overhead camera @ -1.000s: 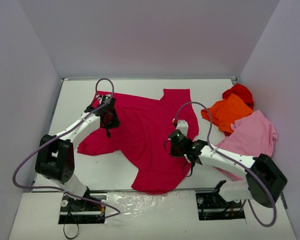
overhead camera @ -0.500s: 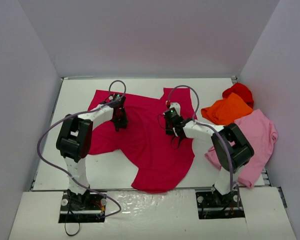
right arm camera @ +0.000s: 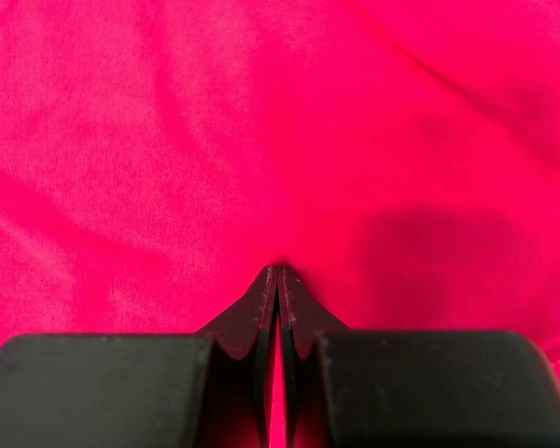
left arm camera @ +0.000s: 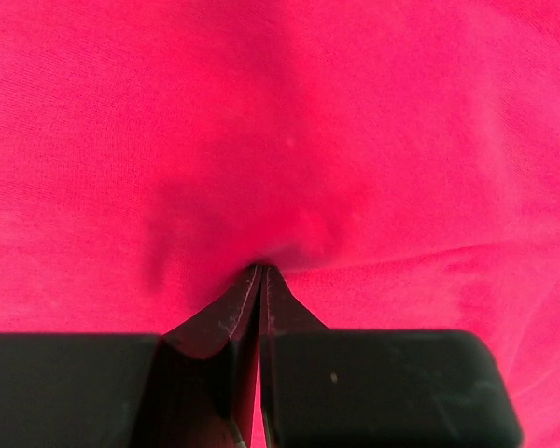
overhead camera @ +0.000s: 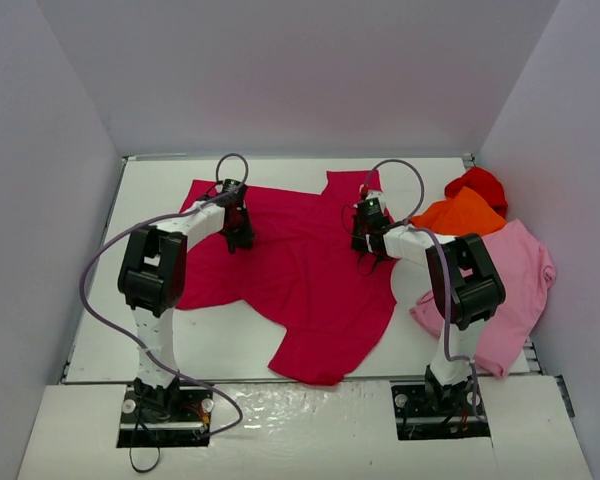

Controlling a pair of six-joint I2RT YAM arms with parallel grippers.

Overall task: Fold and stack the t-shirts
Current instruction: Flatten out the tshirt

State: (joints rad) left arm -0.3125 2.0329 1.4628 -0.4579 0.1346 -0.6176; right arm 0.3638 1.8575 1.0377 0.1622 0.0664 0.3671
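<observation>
The large crimson t-shirt [overhead camera: 300, 265] lies spread and rumpled across the middle of the table. My left gripper [overhead camera: 238, 238] sits on its upper left part. In the left wrist view that gripper [left arm camera: 261, 270] is shut, with a small pucker of crimson cloth [left arm camera: 280, 140] pinched at its tips. My right gripper [overhead camera: 366, 240] is on the shirt's upper right part. It [right arm camera: 278, 271] is shut too, its tips dug into the crimson cloth [right arm camera: 261, 121]. At the right lie the orange t-shirt [overhead camera: 458, 217], the bright red t-shirt [overhead camera: 478, 183] and the light pink t-shirt [overhead camera: 510, 275].
The white table [overhead camera: 150, 210] ends at grey walls on the left, back and right. The three other shirts crowd the right side, the pink one reaching the table's front right. Both arms' cables loop above the crimson shirt.
The left gripper closed on the cloth and shifted slightly right. The right gripper swept from the shirt's lower right up to its upper right, and the shirt's right edge spread outward.
</observation>
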